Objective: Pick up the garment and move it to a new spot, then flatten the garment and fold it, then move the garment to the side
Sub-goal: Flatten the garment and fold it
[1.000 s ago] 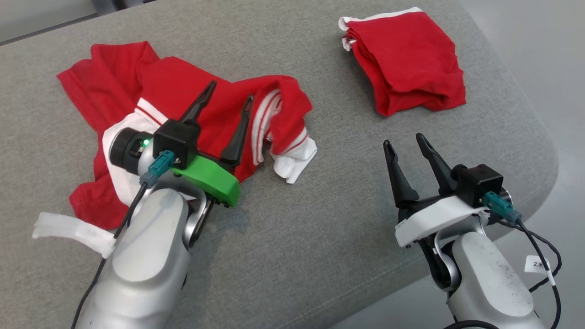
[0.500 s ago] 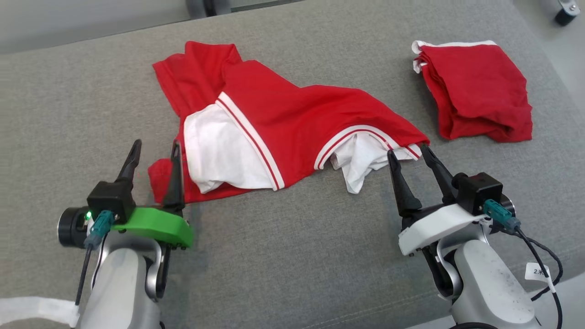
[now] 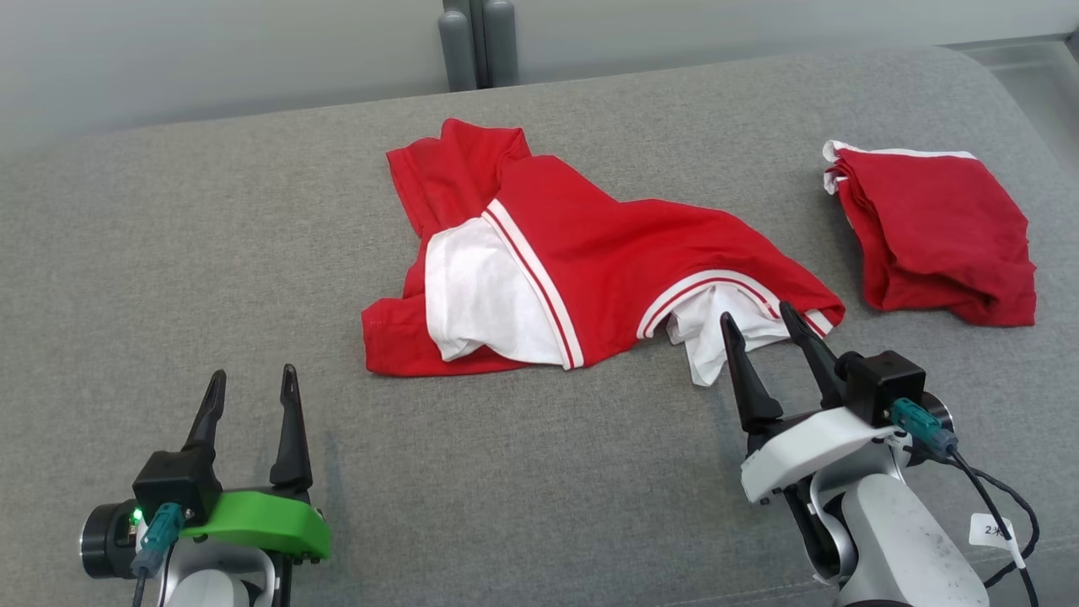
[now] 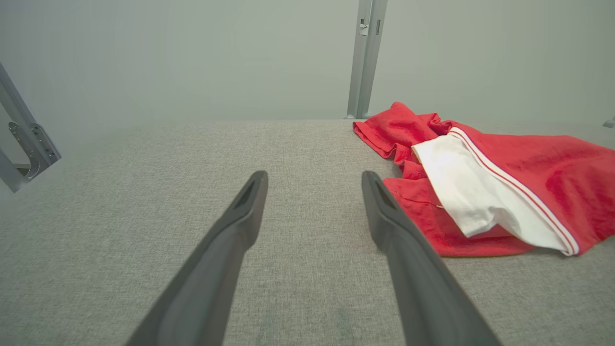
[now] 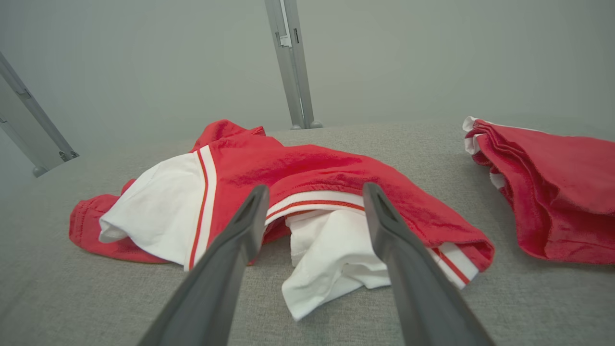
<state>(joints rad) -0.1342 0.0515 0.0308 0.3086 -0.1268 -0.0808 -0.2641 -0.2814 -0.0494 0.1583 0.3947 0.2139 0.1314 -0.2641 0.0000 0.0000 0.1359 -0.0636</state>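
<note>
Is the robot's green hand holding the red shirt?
No, the left gripper stands open over the bare grey cushion, apart from the crumpled red and white garment.

Garment (image 3: 607, 244): bright red w/ white panels & thin red-on-white stripe trim; the folded garment (image 3: 944, 236) is the same red, w/ a white edge at one corner. Cushion (image 3: 506, 472) under both = mid-grey woven fabric; wall (image 3: 211, 51) pale grey, post (image 3: 475, 42) silver-grey. Left gripper (image 3: 254, 373): blk fingers, green mount (image 3: 257, 523); right gripper (image 3: 757, 314): blk fingers, white mount (image 3: 805, 447); both w/ teal plugs (image 3: 915, 419).
</note>
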